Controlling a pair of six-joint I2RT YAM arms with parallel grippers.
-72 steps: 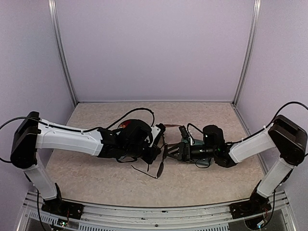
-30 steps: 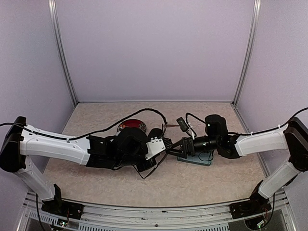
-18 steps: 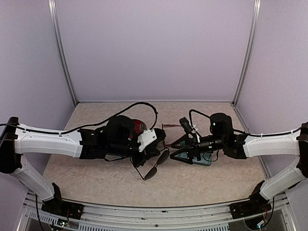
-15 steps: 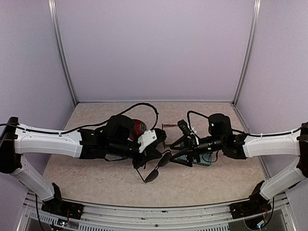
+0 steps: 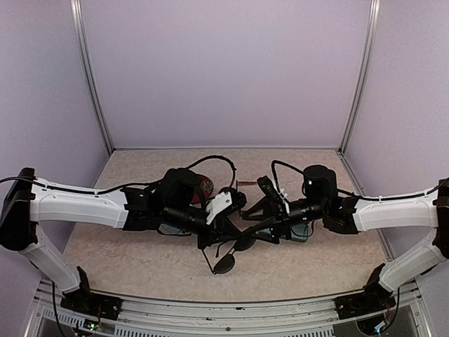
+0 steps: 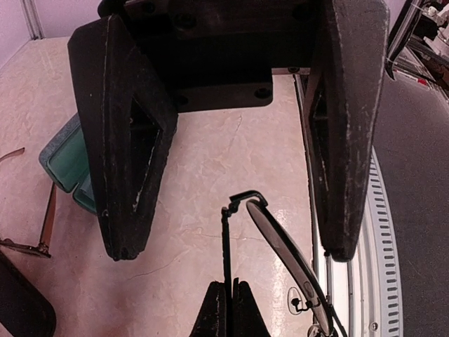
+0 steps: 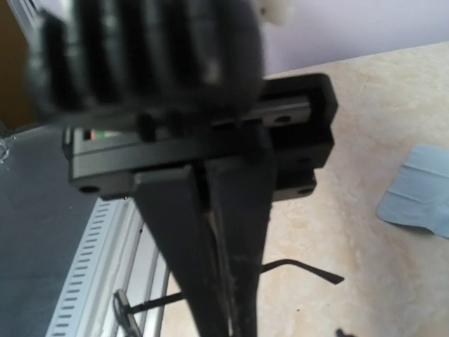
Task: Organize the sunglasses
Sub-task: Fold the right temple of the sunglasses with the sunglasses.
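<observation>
The left end effector [image 5: 228, 226] was pressed together on one thin arm of the black-framed sunglasses [image 5: 224, 263]. It held the pair over the middle of the tabletop [image 5: 133, 256], toward the near edge. From the pinch the frame hung down and toward that edge. Whether its lower lens touched the surface could not be told.

Seen from overhead, the frame's long axis ran on a diagonal, from the near-left lens up to the far-right lens. That far-right lens lay just beside the right end effector [image 5: 256, 225].

The right end effector was spread and held nothing. It faced the left one almost tip to tip, so the pinched arm of the pair lay straight ahead of its gap, just beyond its fingertips. It was the only free end effector and the pair was right in front of it. The coming move probably turned on that alignment. A short advance along its own pointing line would likely bring the frame or the loose arm between its fingers, for a fold or a handover. The lenses sat slightly to the near side of that line.

The reddish-brown sunglasses [image 6: 49, 214] lay flat on the tabletop just beside the open teal-lined case [image 6: 59, 158], held by neither end effector.
</observation>
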